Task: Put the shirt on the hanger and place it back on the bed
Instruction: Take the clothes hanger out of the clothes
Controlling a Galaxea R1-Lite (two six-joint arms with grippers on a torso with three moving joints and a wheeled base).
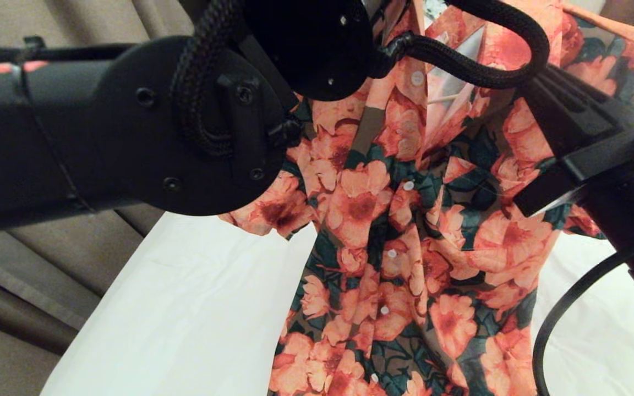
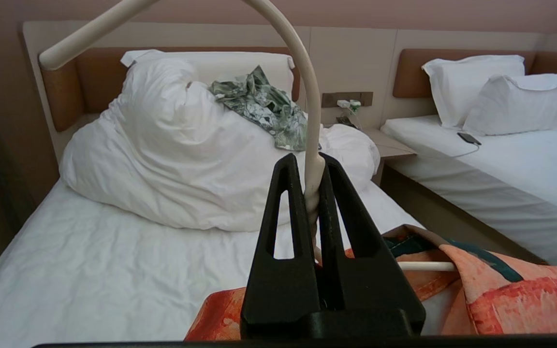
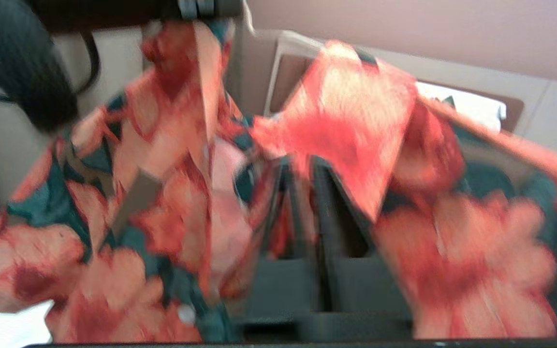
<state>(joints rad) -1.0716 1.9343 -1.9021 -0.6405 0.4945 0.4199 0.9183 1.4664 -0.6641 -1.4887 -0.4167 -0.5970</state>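
Bed (image 2: 90,270): broad single mattress under a smooth white sheet with faint creases; it lies beneath the hanging garment in the head view
Second bed (image 2: 510,174): flat white sheet, two plump pillows against a padded brown headboard, well apart across a gap of floor
Duvet (image 2: 172,159): soft white heap, bunched and rumpled, piled at the head end of the near bed
Shirt (image 1: 405,236): thin floppy cloth, large orange-pink flowers on dark green and brown, a row of small white buttons down the front; it hangs in loose vertical folds above the sheet, collar end up between the two arms
Left arm (image 1: 130,126): matt black tube with a round joint cover and braided cable, reaching in across the upper left of the head view
Leaf-print garment (image 2: 264,108): crumpled green-and-white cloth lying on top of the duvet
Hanger (image 2: 307,121): slim cream-white rod, round in section, curving up into a hook; a straight bar of it runs under the fabric at the shoulder
Left gripper (image 2: 315,193): two black wedge-shaped fingers with slotted cut-outs, clenched on the hanger's neck just below the hook
Right gripper (image 3: 302,193): dark tapered fingers pushed in among the shirt's folds near the collar, blurred; whether they are parted or pressed together I cannot tell
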